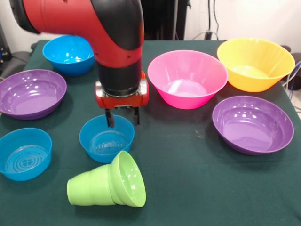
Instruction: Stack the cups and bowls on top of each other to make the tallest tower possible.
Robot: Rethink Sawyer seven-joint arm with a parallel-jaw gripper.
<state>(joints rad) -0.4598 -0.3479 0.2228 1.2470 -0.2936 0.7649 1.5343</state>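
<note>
My gripper hangs open over the far rim of the middle blue bowl, nothing between its fingers. Its left finger dips just at that rim. In front of this bowl a lime green ridged cup lies on its side, with a small lime green bowl at its wide end, the bowl's opening facing right. Upright and separate stand another blue bowl at the near left, a blue bowl at the far left, a purple bowl, a pink bowl, a yellow-orange bowl and a second purple bowl.
The red and black arm comes down over the table's middle and hides what lies behind it. The dark green tablecloth covers the table. Cables and dark equipment sit beyond the far edge.
</note>
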